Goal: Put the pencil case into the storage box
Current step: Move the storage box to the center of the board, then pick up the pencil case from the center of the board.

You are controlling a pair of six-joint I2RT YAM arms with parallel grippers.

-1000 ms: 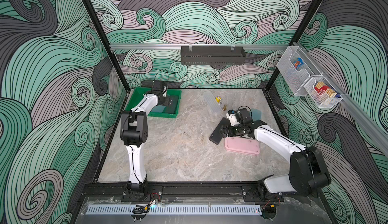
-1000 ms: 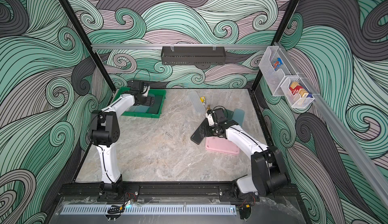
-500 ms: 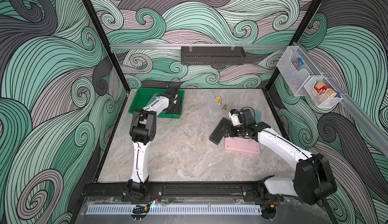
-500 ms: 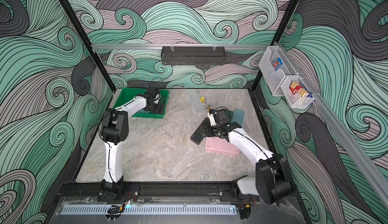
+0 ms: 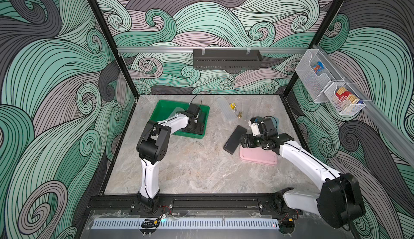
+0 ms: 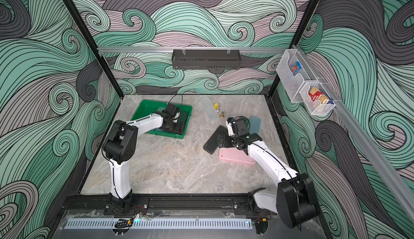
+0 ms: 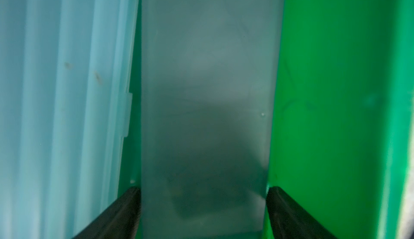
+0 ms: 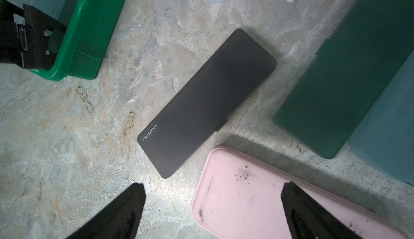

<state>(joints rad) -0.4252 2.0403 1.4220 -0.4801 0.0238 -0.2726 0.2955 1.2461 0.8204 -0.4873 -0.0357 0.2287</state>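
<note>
Holding right gripper [image 8: 212, 185] wide open, empty, near black case [image 8: 206, 103] on table [image 8: 67, 137] beside pink case [image 8: 246, 204]; best squaring jaws across its width. Noting left gripper [image 7: 202, 190] straddling grey case [image 7: 201, 92] in box [image 5: 174, 102], hold unclear.

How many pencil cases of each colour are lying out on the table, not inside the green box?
Black case: 1
Pink case: 1
Dark green case: 1
Blue-grey case: 1
Clear frosted case: 1
Total: 5 on the table, outside the storage box
</note>
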